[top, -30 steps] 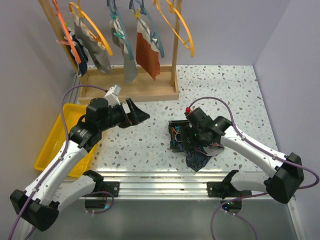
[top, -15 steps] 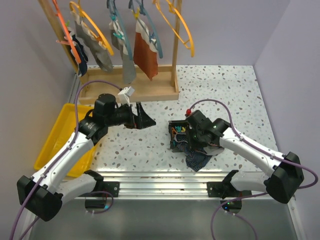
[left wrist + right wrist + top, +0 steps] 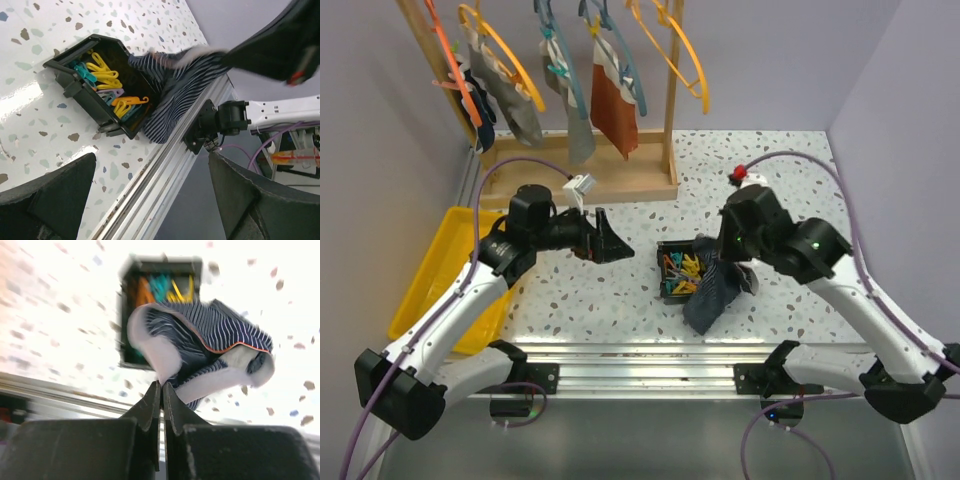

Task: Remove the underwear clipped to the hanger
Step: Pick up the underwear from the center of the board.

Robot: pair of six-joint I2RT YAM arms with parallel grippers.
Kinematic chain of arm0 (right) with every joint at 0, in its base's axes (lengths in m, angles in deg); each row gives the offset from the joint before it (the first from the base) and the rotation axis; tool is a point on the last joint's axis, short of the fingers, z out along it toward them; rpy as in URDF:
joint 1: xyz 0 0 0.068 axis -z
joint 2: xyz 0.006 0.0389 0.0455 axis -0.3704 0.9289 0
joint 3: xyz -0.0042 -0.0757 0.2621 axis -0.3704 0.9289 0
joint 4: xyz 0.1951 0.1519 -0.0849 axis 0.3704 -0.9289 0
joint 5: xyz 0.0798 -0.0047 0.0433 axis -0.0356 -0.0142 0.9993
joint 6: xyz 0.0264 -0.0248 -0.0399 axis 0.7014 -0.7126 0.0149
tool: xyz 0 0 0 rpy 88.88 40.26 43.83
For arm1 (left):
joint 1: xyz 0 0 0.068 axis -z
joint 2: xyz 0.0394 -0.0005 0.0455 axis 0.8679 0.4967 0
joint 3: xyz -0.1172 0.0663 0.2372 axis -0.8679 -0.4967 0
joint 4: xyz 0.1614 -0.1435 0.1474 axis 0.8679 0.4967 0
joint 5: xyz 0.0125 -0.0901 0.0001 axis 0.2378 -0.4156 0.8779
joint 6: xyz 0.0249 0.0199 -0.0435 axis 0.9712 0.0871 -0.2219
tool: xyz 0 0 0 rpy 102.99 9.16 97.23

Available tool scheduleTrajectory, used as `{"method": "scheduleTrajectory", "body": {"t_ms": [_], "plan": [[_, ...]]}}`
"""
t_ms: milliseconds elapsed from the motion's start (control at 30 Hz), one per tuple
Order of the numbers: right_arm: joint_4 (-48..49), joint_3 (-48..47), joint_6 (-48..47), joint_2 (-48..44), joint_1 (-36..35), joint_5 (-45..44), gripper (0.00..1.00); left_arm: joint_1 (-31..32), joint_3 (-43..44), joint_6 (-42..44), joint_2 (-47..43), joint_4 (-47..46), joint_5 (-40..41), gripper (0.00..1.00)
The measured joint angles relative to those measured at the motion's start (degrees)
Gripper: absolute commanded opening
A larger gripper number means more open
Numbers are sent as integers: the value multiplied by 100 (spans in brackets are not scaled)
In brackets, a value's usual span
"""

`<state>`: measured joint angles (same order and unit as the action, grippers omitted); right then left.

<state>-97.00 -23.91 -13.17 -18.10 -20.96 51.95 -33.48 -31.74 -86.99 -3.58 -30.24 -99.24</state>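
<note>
My right tool (image 3: 161, 385) is pinched shut on the navy striped underwear (image 3: 220, 330), hanging by the black clip box (image 3: 670, 262); my left tool (image 3: 603, 240) gapes wide.

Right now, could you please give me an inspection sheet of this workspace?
Surface: speckled table, metal rail along its near edge.
Job's things: striped navy briefs lifted, draped over the clip box's edge; grey briefs, rust-brown briefs and dark briefs clipped on hangers on the wooden rack.
Clutter: clip box holds coloured clips; yellow tray.
Grippers: left gripper open, empty; right gripper shut on the striped navy briefs.
Cables: purple cables loop high, no snag seen.
Surroundings: lilac walls; nothing else seen.
</note>
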Motion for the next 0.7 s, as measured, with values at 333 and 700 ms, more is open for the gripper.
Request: {"method": "scheduleTrajectory", "body": {"t_ms": [333,700], "plan": [[-839,-2059,168,-116,0,-245,0,120,811,636,527,-374,-1139,100],[-1040,-3018,275,-216,0,127,0,1349,1928,1403,1567,-955,-1812,100]]}}
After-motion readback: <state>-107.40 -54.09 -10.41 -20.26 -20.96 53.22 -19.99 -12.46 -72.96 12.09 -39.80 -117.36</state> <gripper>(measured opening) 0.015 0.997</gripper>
